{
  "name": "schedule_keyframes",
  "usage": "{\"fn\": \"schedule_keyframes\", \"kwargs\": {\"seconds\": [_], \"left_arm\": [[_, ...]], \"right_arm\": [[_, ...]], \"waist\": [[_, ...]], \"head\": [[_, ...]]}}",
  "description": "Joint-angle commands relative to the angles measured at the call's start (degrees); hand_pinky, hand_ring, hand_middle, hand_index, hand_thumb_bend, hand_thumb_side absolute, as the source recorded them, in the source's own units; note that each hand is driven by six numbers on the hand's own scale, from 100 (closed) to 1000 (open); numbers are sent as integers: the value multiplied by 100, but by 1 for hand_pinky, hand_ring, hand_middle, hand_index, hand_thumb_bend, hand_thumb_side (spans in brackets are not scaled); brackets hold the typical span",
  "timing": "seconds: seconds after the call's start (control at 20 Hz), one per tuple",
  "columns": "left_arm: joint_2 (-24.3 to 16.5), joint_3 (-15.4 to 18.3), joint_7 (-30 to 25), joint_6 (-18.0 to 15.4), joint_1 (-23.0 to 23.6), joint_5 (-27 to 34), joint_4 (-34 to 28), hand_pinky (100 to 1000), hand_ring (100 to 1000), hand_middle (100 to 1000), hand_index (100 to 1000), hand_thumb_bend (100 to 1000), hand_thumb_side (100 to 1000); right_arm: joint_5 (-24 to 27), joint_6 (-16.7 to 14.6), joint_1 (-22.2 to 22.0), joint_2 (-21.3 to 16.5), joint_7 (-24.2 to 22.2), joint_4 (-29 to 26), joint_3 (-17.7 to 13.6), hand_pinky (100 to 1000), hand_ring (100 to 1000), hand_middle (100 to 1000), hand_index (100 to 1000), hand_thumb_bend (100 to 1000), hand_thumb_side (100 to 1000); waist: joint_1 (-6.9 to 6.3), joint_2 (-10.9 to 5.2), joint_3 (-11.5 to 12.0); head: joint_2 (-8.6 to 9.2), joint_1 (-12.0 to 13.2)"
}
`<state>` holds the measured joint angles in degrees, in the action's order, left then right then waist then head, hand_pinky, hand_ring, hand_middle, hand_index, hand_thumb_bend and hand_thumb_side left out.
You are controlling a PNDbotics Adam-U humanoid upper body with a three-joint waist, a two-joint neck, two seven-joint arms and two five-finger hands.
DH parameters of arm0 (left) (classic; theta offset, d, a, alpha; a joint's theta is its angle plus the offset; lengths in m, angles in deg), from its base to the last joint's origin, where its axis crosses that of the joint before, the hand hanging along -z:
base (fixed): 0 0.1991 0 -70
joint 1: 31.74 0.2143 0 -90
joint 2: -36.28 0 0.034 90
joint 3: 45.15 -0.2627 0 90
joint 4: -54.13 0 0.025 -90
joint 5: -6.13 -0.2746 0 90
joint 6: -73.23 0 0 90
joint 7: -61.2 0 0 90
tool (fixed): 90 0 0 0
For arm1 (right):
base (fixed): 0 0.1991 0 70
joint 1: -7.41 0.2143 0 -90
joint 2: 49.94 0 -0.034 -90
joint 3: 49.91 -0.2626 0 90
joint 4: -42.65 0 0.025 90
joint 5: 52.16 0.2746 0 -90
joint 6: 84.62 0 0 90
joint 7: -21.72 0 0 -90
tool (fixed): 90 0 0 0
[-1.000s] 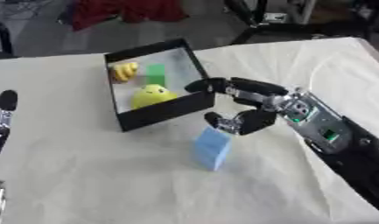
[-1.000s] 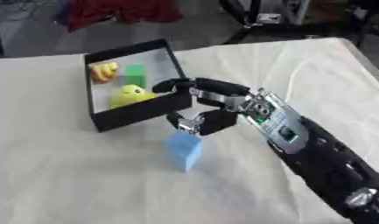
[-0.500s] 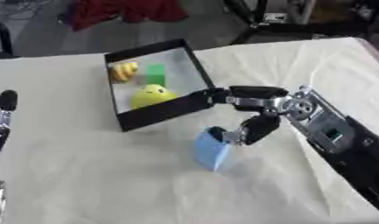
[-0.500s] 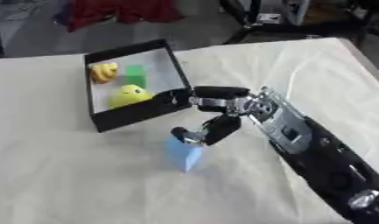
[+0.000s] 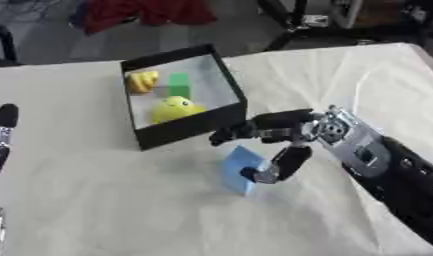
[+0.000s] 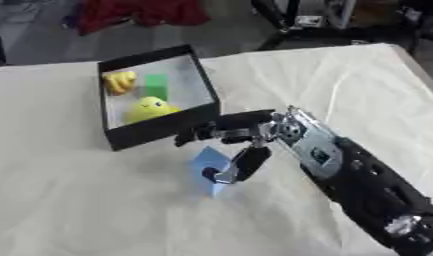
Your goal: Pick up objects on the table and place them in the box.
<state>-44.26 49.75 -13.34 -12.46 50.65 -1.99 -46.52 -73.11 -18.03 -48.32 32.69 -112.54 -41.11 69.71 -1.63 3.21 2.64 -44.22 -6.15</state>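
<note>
Surface: pale cloth-covered table (image 5: 97,200); dark floor, a red heap and stand legs lie beyond its far edge.
Box: black open-topped box (image 5: 226,85) sits on the table towards the far left of centre, its open top facing the camera so things can be dropped in from above.
Box contents: a round yellow thing (image 5: 174,108) near the front wall, a green block (image 5: 177,84) and a second yellowish thing (image 5: 142,81) behind it; these look already delivered.
Remaining object: blue block (image 5: 240,166) stands on the table just in front of the box's near right corner, apart from the box wall.
Right robot hand: the right robot hand (image 5: 276,142) comes in from the right and straddles the blue block; the upper fingers (image 5: 241,131) stretch out above it towards the box, and the thumb (image 5: 281,166) reaches across in front of the block's near side. It is spread, not closed; the block rests on the table rather than hanging in a grip.
Reason for pose (judgement): the spread spans the block, so closing would pinch it from both sides.
Left robot hand: the left robot hand (image 5: 1,130) shows only at the left edge, idle; its finger state cannot be told.
Next (judgement): close, lift clear of the wall, carry the short way over the box.
</note>
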Motion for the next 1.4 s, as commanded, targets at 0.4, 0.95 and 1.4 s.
{"fn": "schedule_keyframes", "kwargs": {"seconds": [0.4,0.95,1.4], "left_arm": [[-79,28,-7,-4,-79,-23,-75,664,584,598,806,797,685],[-89,40,2,2,-81,-27,-81,663,584,597,807,798,685],[-99,44,3,6,-77,-28,-82,663,583,596,807,798,685]], "right_arm": [[-943,-1021,38,40,-770,259,-93,915,990,953,1000,100,400],[-1219,-1297,-82,-69,-770,329,-55,914,984,927,1000,100,426],[-970,-1217,-124,-263,-770,-6,-38,913,982,917,1000,100,453]], "waist": [[24,-67,18],[24,-60,6],[20,-64,-14]], "head": [[10,8],[10,41],[10,57]]}}
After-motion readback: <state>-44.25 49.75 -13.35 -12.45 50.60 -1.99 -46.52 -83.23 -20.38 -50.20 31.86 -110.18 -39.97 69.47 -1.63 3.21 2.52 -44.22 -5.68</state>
